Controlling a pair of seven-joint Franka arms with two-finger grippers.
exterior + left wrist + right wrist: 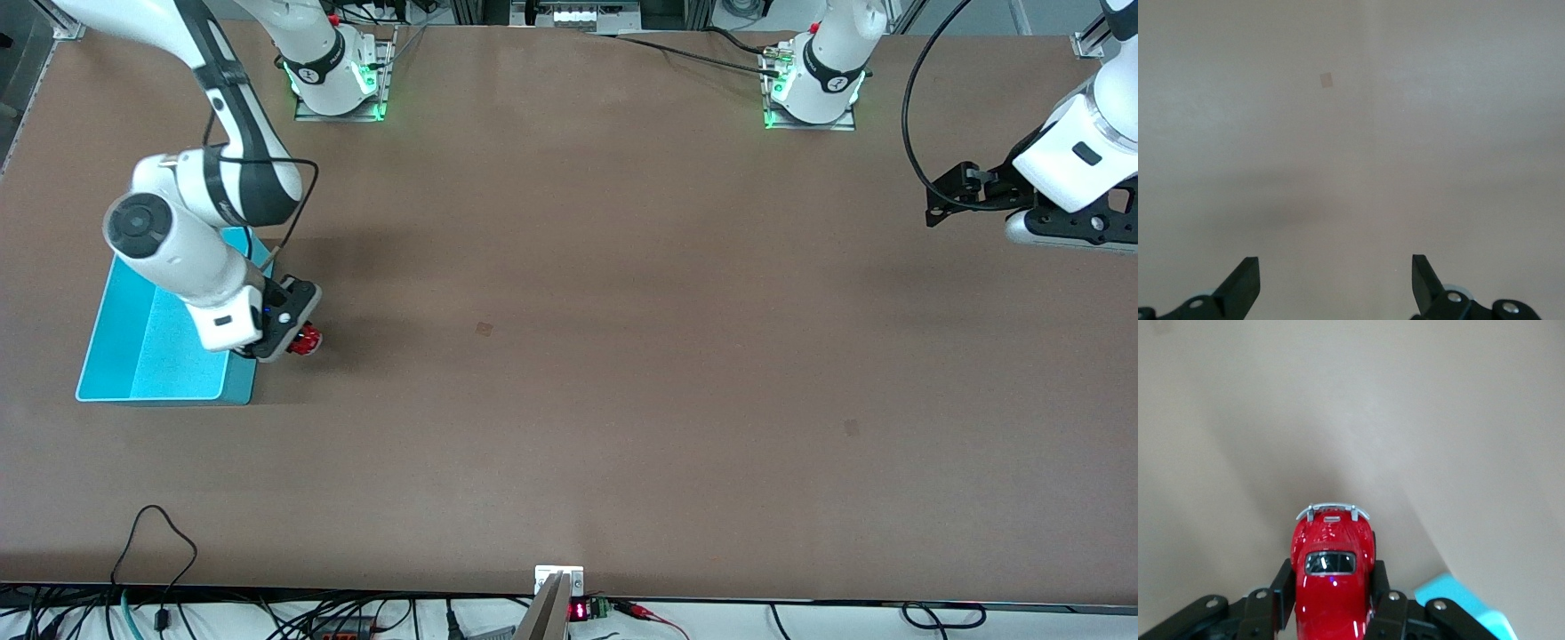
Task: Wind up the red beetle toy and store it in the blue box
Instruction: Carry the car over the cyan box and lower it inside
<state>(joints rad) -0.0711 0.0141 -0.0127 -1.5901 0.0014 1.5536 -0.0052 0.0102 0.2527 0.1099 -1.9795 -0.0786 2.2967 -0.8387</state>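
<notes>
Right gripper (298,342) is clamped on the red beetle toy (308,339); fingers (1281,593) press both flanks of the body, silvery bumper pointing away from the wrist; in the front view the toy sits just beside the blue box (151,342), by the box corner nearest the camera on its inner side; the wheels hang well above the brown table (569,356). Blue box lies toward the right arm's end of the table, roughly midway between the base edge and the camera edge; the right arm's forearm crosses over part of it; a corner of the box also shows in the right wrist view (1458,603).

Left gripper (1336,283) waits, held up over the left arm's end of the table near the edge; jaws spread wide, nothing between them; only bare tabletop below with a small pale mark (1327,81).
</notes>
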